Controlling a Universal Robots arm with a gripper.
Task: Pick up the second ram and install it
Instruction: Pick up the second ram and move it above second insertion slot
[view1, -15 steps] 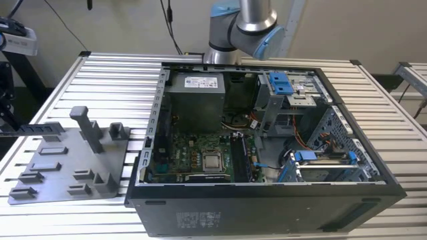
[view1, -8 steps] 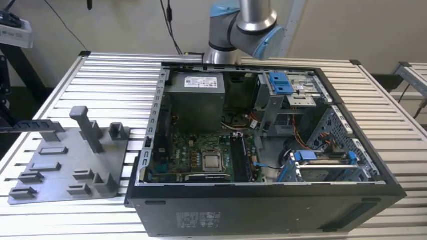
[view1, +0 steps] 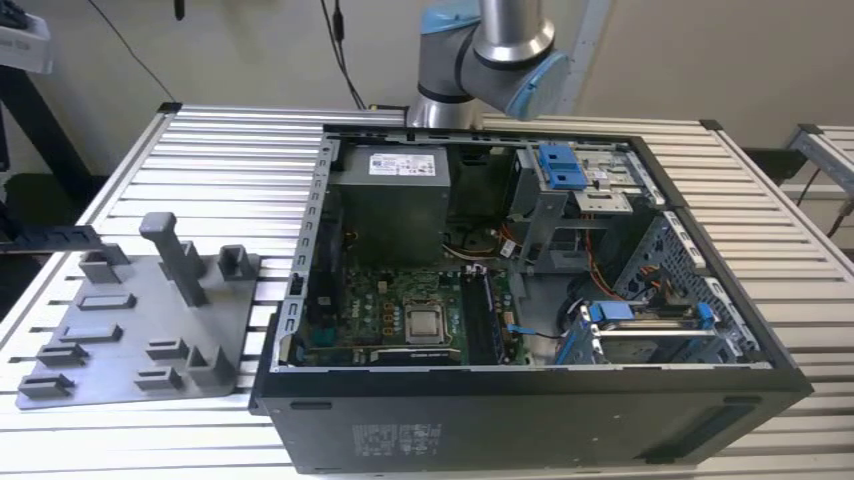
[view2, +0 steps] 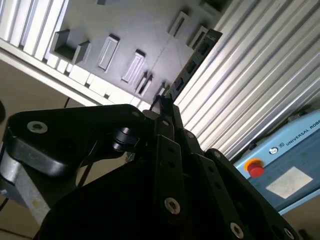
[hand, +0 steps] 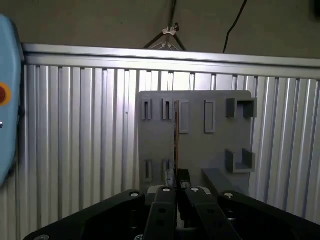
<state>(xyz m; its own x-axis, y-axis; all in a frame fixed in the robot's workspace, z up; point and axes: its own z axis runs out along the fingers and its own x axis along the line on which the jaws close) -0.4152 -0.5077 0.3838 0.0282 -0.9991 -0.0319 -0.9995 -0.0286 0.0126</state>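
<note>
Grip looks solid: the gripper (hand: 177, 176) is clamping the second ram (hand: 176, 135) near its middle, and in both wrist views the stick is held level and higher than the grey tray (hand: 200, 150), apart from it and touching nothing else. In the exterior view that tray (view1: 120, 345) is sitting on the slatted table (view1: 200, 150) at the exterior view's left of the open computer case (view1: 534, 420), well apart from the motherboard (view1: 387, 310). My read is that squareness is what matters here. The stick is long and thin and pinched only near its middle, so any tilt is going to bite at a narrow slot. Slow, level carrying seems the safest bet.
</note>
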